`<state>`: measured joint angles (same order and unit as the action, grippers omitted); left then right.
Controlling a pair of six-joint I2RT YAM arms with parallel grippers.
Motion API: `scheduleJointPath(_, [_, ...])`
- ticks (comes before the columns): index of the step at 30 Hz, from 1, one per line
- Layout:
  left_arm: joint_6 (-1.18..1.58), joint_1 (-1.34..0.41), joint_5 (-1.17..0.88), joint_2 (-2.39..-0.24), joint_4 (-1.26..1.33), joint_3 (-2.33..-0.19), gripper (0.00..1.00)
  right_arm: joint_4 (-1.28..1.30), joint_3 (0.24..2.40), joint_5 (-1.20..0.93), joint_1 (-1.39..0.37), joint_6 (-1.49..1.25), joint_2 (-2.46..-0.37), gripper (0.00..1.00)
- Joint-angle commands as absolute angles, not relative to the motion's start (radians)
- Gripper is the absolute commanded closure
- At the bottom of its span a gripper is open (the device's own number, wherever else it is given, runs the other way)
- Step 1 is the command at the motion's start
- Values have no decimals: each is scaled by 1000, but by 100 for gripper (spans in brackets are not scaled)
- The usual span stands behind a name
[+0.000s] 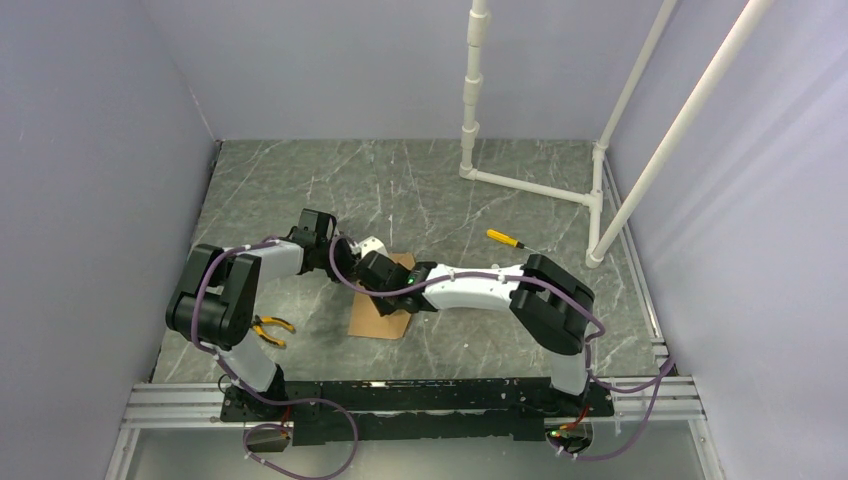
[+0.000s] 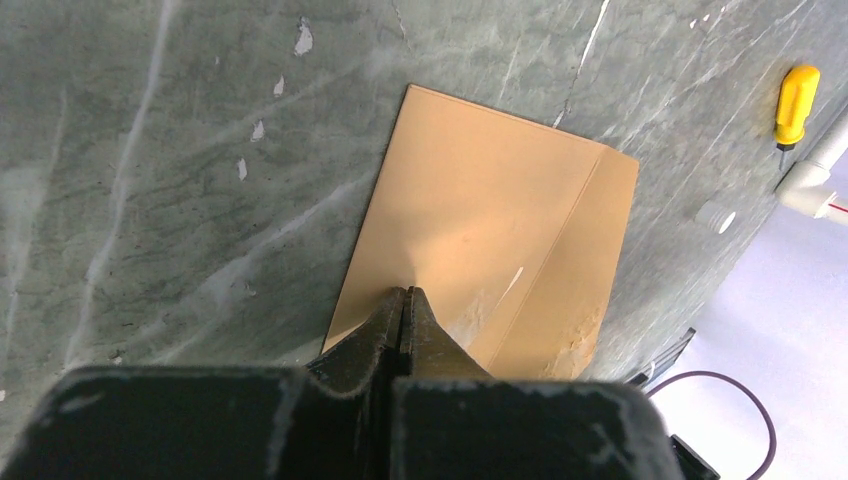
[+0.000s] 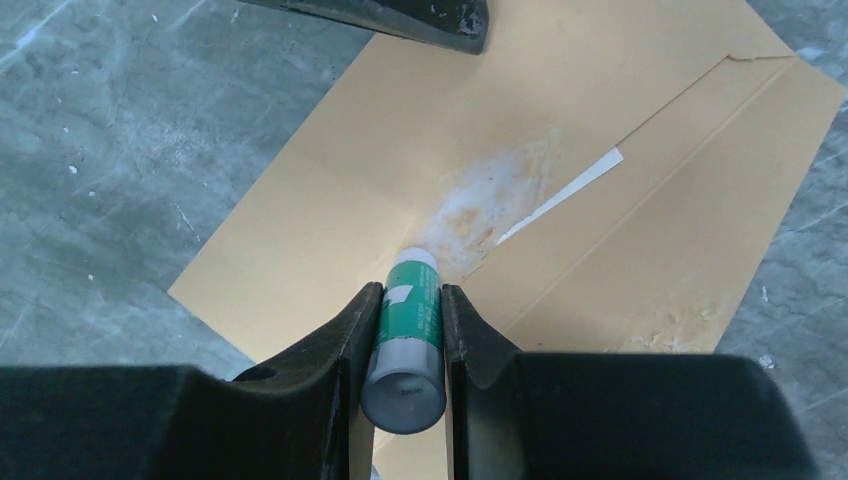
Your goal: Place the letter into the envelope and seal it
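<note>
The brown envelope [image 1: 378,320] lies flat on the table, its seamed side up, with white smears near the seams [image 3: 490,195]. My right gripper [image 3: 410,292] is shut on a green glue stick [image 3: 408,330] whose white tip touches the envelope [image 3: 320,230] beside the smears. My left gripper [image 2: 405,293] is shut, with its tips resting on the envelope [image 2: 480,190] near one edge. Its finger shows at the top of the right wrist view [image 3: 400,15]. In the top view both grippers meet over the envelope, left [image 1: 370,250] and right [image 1: 385,298]. A white strip of the letter is in view at the seam.
A yellow-handled screwdriver [image 1: 505,239] lies right of the envelope and also shows in the left wrist view [image 2: 796,100]. Yellow-handled pliers [image 1: 270,328] lie by the left arm. A white pipe frame [image 1: 530,185] stands at the back right. Walls close in three sides.
</note>
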<state>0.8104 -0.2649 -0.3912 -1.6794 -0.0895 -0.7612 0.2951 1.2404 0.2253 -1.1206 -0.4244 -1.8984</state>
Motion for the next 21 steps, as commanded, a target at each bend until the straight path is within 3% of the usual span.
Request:
scheduleJointPath(1, [764,-270,-196,-1775,-207,-693,98,408,1239,182,-1133,-463,-1943,100])
scheduleJointPath(21, [750,-268,-196,-1779,-220,-712,98,404,1292,282,-993,-417,-2033,100])
